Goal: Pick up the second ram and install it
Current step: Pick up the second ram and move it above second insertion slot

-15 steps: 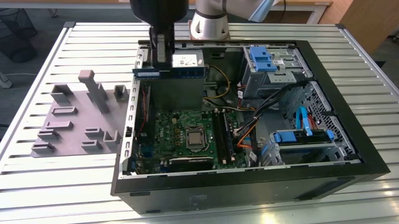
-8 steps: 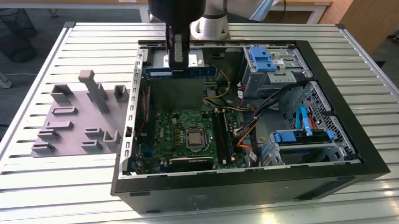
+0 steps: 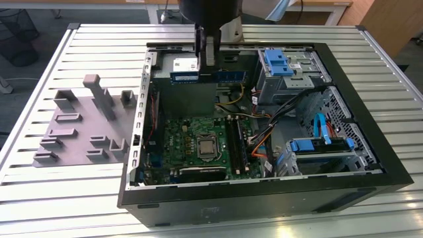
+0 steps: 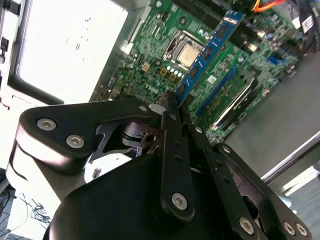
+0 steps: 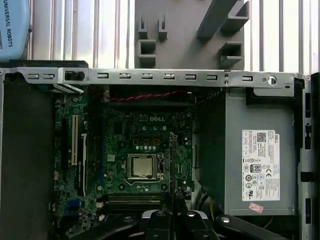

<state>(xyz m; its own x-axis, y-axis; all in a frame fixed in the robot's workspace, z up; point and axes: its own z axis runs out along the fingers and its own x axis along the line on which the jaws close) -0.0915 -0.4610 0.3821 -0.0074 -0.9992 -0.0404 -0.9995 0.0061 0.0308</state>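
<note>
A: gripper [image 4: 172, 107] status?
B: clamped on the second ram [image 4: 210, 50] by its middle, stick pokes out past fingertips, up over the motherboard [image 5: 120, 145] inside the pc case [image 3: 264, 196], near its far wall.

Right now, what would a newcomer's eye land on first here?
The tool shut on the second ram, holding it above the green motherboard inside the open computer case. Next, the grey fixture with upright blocks, on the slatted table at the exterior view's left of the case.
</note>
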